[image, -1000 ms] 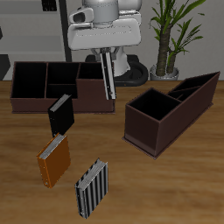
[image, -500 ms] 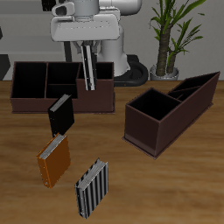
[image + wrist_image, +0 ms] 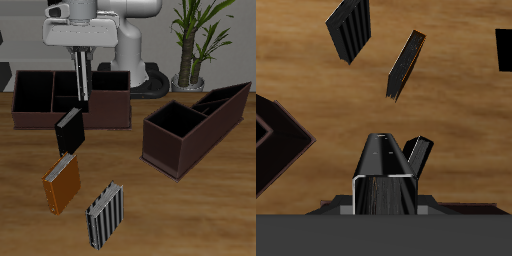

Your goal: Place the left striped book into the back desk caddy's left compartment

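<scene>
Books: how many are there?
4. A dark striped book in the gripper, a black book by the long box, then an orange book and a pale striped book farther forward.

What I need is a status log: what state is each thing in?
Gripper: shut on the dark striped book.
Dark striped book: held upright, off the table.
Black book: standing.
Orange book: standing.
Pale striped book: standing.
Long caddy: nothing seen inside.
</scene>
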